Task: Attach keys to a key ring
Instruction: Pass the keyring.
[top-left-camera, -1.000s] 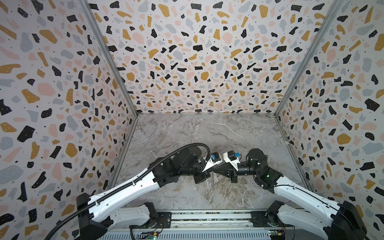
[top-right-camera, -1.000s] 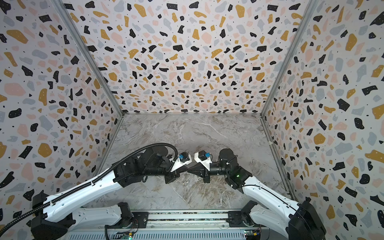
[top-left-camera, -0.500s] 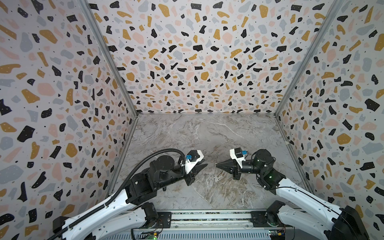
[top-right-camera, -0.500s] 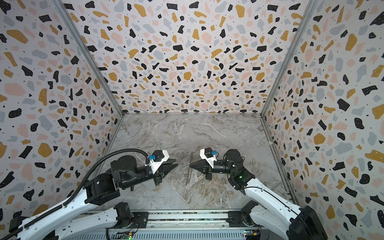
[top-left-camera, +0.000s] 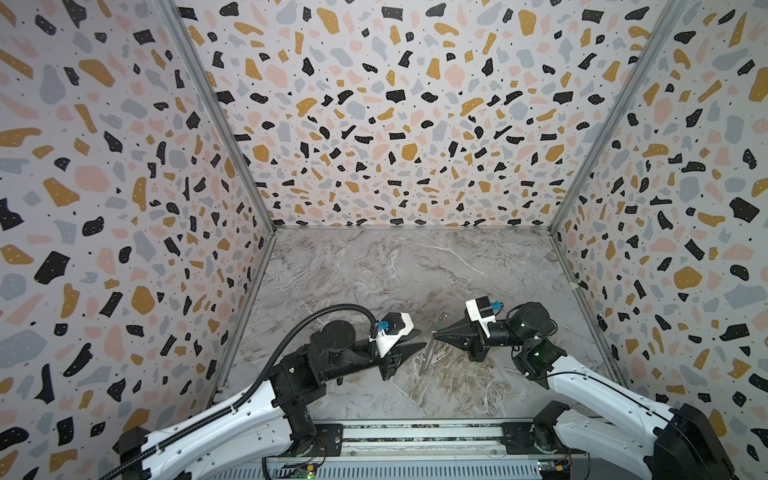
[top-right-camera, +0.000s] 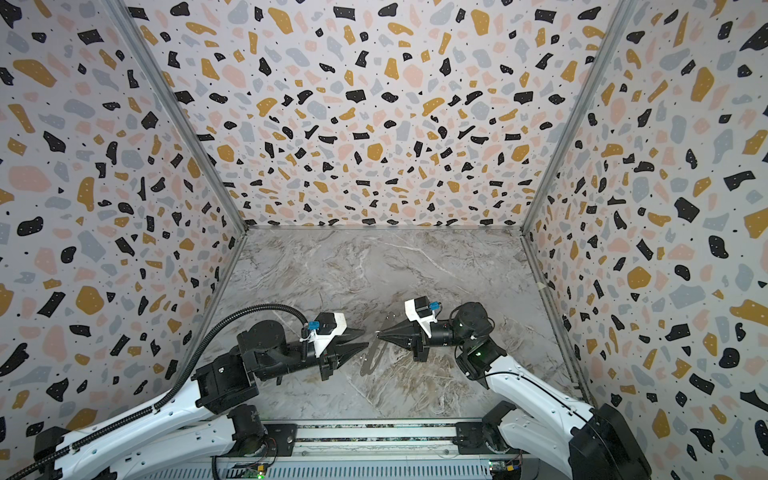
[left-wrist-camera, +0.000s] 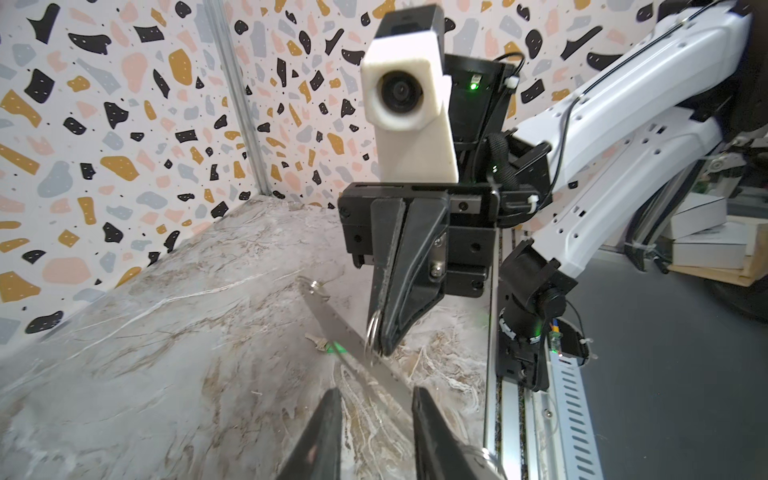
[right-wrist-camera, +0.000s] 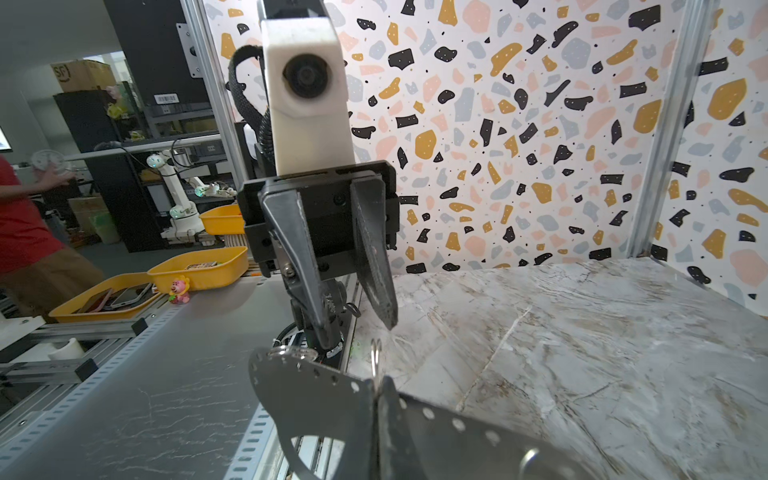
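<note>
Left wrist view: my right gripper (left-wrist-camera: 380, 351) clamps the flat dark-grey perforated key ring (left-wrist-camera: 332, 318); left gripper (left-wrist-camera: 374, 399) parted, empty.

And the tiny green-headed silvery key (left-wrist-camera: 332, 347)?

Lying on the marble table (left-wrist-camera: 166, 353) near the ring. Small and flat, it may skid from my left jaws.

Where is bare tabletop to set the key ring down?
Bare: the far half of the tabletop, up to the back wall. Crowded: front centre, where the left end effector faces the right end effector holding the key ring, the key close by.
</note>
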